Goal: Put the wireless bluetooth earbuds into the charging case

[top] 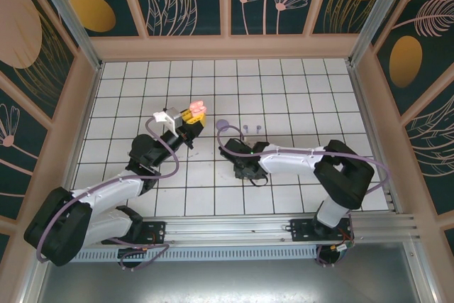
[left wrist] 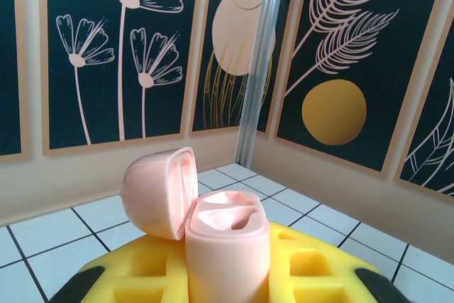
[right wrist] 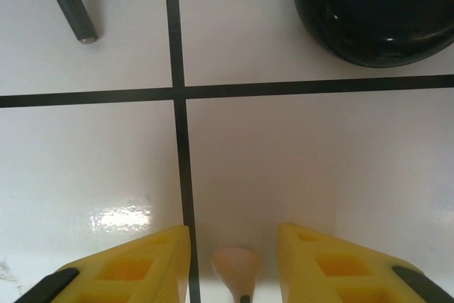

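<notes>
The left gripper [top: 190, 114] was clamped on a pale pink rounded charging case [left wrist: 225, 246], holding it upright over the centre-left of the white tiled table [right wrist: 319, 161]. Its hinged lid [left wrist: 157, 191] was flipped open to the left, showing two moulded sockets. The right gripper [right wrist: 233, 235] pointed down at the table near the middle, its yellow fingers [right wrist: 135, 267] spread with a small pink earbud [right wrist: 237, 266] between them and a gap showing on either side. Beyond the tips lay a black stemmed earbud [right wrist: 72, 1] at far left and a glossy black round case [right wrist: 376, 12] at far right.
</notes>
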